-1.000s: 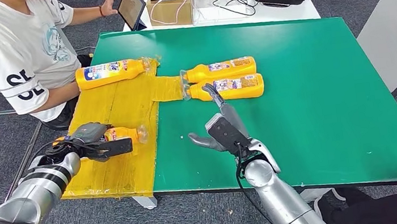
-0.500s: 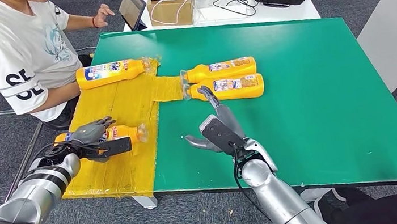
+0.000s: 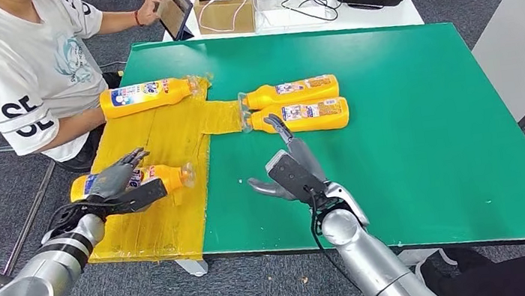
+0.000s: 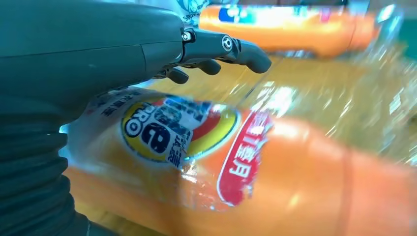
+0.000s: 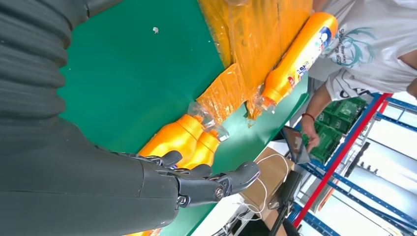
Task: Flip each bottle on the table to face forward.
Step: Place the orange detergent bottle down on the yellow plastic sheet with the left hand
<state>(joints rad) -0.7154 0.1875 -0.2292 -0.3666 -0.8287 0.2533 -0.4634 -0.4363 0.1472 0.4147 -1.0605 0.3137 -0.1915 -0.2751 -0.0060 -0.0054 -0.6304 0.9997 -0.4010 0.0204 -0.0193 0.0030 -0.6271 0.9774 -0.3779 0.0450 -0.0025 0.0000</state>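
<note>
Left robot hand (image 3: 114, 183) hovered right over the near orange bottle (image 3: 161, 177) lying on the yellow sheet (image 3: 160, 141), fingers (image 4: 236, 48) spread, gripping nothing. Right robot hand (image 3: 292, 167) was wide open too, above the green desk (image 3: 409, 137), just short of the two paired bottles (image 3: 300, 106).

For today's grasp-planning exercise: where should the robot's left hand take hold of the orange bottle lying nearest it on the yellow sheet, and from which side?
Probably around the wide labelled body of the nearest bottle, coming from above: it lies flat on its side, the left hand hovers open over that part, and the neck narrows toward the cap.
</note>
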